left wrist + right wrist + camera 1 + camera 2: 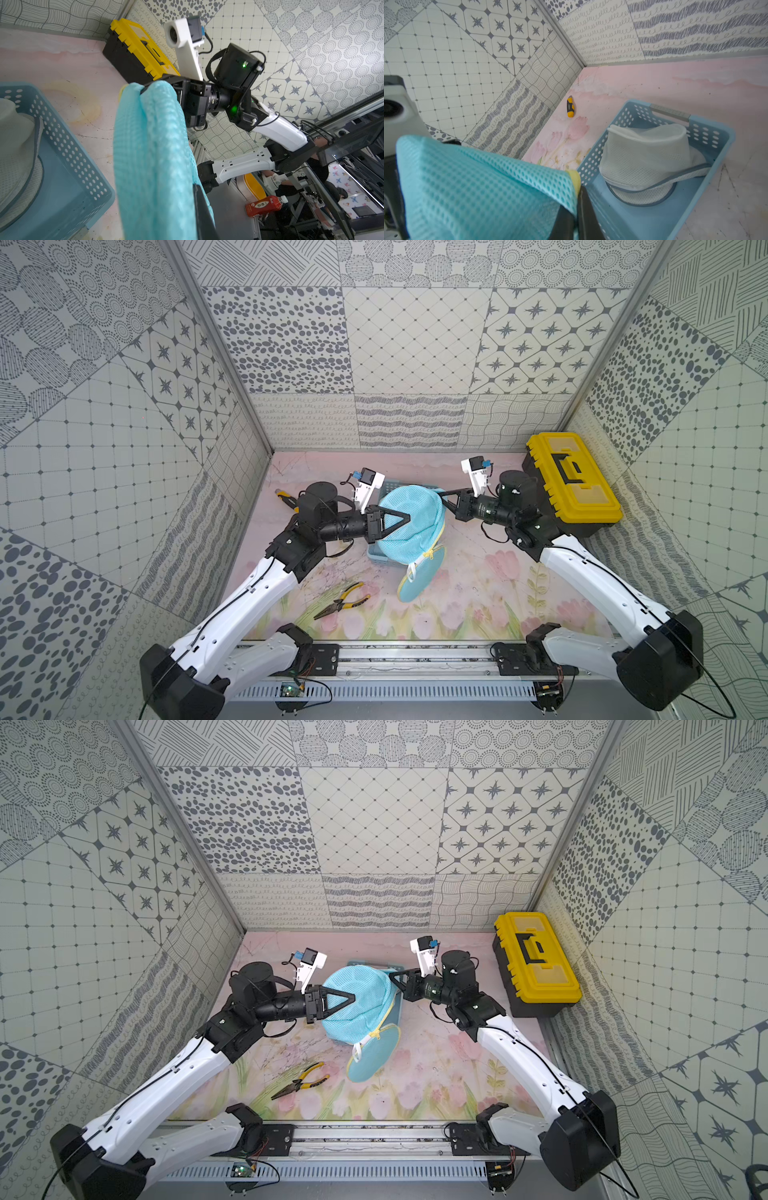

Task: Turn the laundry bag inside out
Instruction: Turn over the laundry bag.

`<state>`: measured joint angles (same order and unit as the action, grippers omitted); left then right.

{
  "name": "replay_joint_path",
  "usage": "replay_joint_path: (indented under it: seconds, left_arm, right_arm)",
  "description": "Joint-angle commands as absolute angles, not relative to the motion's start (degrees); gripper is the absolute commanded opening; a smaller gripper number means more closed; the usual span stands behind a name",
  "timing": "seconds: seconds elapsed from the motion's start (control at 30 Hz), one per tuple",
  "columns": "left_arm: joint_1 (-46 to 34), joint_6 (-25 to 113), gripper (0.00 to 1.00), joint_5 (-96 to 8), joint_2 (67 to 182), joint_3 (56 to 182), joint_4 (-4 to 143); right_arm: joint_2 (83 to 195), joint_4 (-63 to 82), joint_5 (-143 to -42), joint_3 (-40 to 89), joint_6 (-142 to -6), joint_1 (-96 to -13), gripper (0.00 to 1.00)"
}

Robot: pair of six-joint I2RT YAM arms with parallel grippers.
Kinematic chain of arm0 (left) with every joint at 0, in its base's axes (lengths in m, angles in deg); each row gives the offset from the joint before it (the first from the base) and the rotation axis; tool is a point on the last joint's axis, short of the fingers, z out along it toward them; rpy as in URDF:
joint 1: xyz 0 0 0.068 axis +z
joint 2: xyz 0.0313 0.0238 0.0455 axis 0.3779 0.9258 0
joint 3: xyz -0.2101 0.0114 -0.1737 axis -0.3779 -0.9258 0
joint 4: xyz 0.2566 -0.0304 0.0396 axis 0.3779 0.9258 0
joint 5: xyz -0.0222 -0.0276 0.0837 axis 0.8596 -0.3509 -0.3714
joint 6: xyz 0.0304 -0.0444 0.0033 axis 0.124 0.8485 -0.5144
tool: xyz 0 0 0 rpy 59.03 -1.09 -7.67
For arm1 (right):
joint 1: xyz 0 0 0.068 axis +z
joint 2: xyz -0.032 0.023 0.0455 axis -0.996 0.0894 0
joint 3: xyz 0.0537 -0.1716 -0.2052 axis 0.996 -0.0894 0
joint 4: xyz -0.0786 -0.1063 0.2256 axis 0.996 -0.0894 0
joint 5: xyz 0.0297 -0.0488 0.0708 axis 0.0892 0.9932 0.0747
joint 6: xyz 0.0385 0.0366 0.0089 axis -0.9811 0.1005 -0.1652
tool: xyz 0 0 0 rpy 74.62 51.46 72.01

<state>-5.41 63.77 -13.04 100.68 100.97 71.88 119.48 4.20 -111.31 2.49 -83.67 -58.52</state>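
Holding the turquoise mesh laundry bag (409,526) aloft between them, both arms pinch its fabric from opposite sides. The left gripper (405,517) is clamped on a fold of mesh on its own side of the bag; the right gripper (443,492) is clamped on the yellow-trimmed rim (574,176) on the right side, as both wrist views confirm. The bag hangs as a rounded dome between the two grippers, directly above a blue perforated basket (629,116), with its round zippered flap (419,576) and a white loop (411,572) dangling below and toward the robot's base.

Handling, as a judgement: the bag appears very light, soft and fully limp, so it will sag and fold wherever it is unsupported; the open weave should give the jaws fair purchase. The stitched rim looks the firmest place to hold, while the closed end would need pushing through the mouth to invert it.

Surroundings: the basket beneath the grippers holds a white mesh bag (645,153), which the hanging flap could snag. A yellow-and-black toolbox (571,481) stands just behind the right arm's wrist, limiting retreat on that side. A yellow-handled utility knife (570,107) lies beyond the left gripper near the wall, and pliers (343,601) lie below the left arm, nearer the base; both sit apart from the bag.
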Motion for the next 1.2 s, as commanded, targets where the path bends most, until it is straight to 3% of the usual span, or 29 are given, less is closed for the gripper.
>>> replay_joint_path:
  seconds: [0.0,0.13,0.23,0.27,0.37,0.47,0.77,0.93,1.13,1.17]
  left_arm:
    - [-3.6,78.3,0.0,-13.3,101.6,99.4,42.6]
    - [-3.7,77.2,0.0,-22.4,100.0,97.3,41.0]
    - [-3.5,78.8,0.0,-26.2,99.9,95.3,36.1]
    - [-3.5,78.7,0.0,-26.7,100.0,95.2,35.2]
    - [-3.7,74.6,0.0,-28.7,99.3,96.0,39.5]
    - [-3.6,73.1,0.0,-30.6,98.0,94.9,40.4]
    - [-3.5,74.2,0.0,-31.3,98.1,95.1,37.8]
    - [-3.5,79.6,0.0,-26.8,101.7,96.9,33.3]
    - [-3.5,80.9,0.0,-25.2,102.3,96.9,32.7]
    - [-3.6,80.8,0.0,-25.2,102.2,96.8,33.2]
  right_arm:
    - [118.9,12.6,-114.8,-5.3,-86.8,-59.6,0.0]
    - [116.1,22.0,-120.0,-11.3,-87.6,-59.1,0.0]
    - [115.6,19.0,-119.8,-11.8,-84.1,-57.4,0.02]
    - [115.3,18.7,-118.9,-11.9,-83.9,-57.3,0.1]
    - [110.1,20.7,-113.9,-14.5,-84.3,-57.6,0.59]
    - [103.2,20.9,-110.9,-15.7,-82.4,-58.3,0.72]
    - [97.1,25.3,-113.2,-16.7,-83.7,-57.8,0.87]
    - [106.8,27.8,-123.7,-10.8,-82.9,-55.0,0.9]
    - [113.8,28.6,-122.7,-6.5,-80.0,-53.1,0.93]
    - [114.6,30.3,-123.7,-6.2,-80.7,-53.1,0.88]
